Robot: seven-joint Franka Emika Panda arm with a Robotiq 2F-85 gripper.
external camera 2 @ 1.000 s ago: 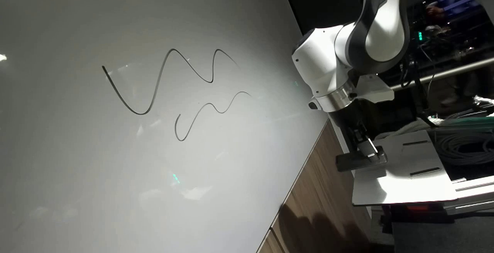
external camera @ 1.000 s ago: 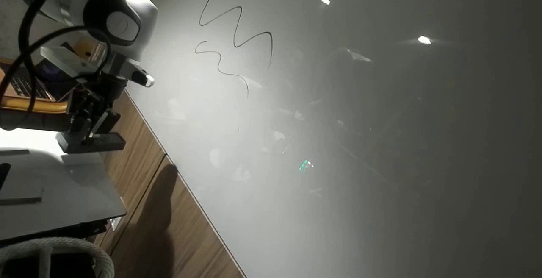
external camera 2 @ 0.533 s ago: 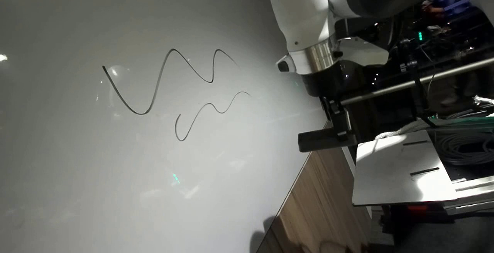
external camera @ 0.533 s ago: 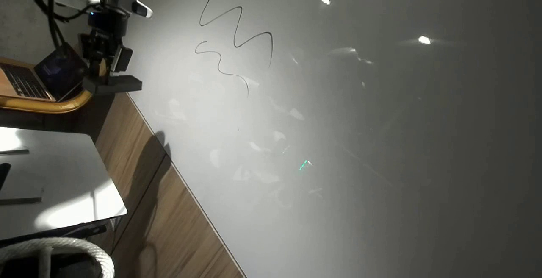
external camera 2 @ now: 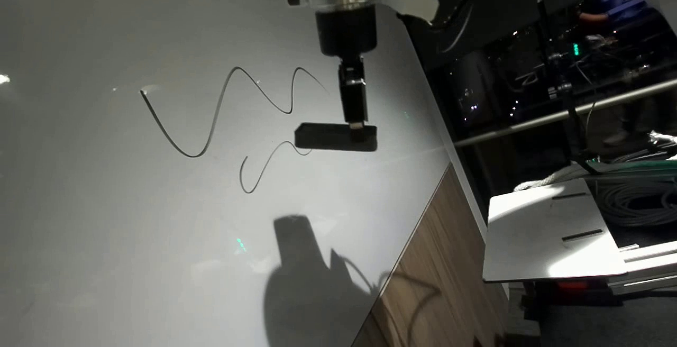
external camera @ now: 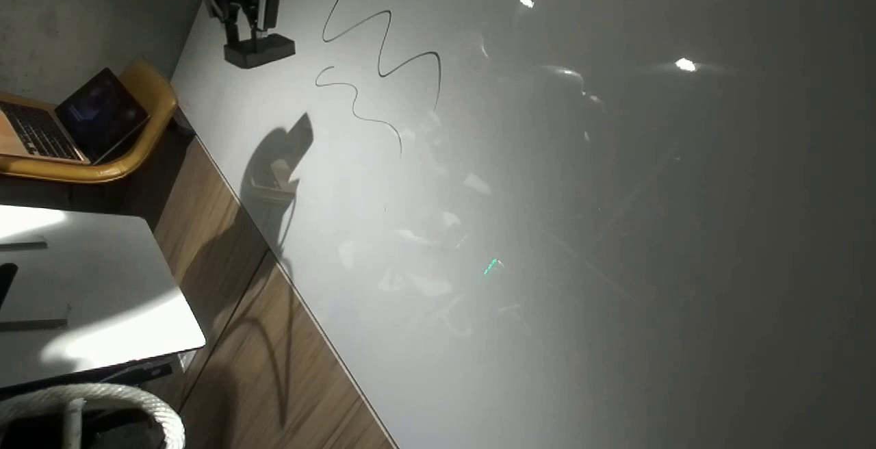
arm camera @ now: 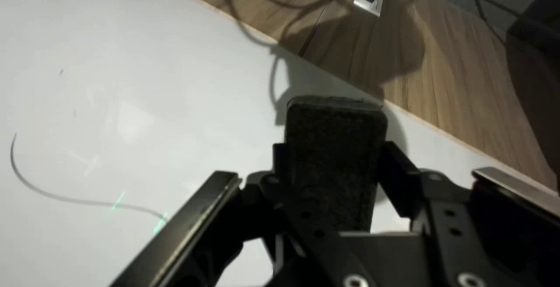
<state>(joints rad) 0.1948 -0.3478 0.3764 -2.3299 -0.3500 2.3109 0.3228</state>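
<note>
The gripper (arm camera: 334,160) pinches a dark oblong block (arm camera: 337,131) (matte) near a glossy board (external camera: 582,250) with 2 squiggles (external camera 2: 237,68).

No word, brand or number can be read. Two wavy strokes (external camera 2: 236,68) on the whiteboard (external camera: 582,230) form no legible letters; green lit marks (external camera 2: 576,49) beyond the upper edge of the desk (external camera 2: 529,249) are too small to tell
</note>
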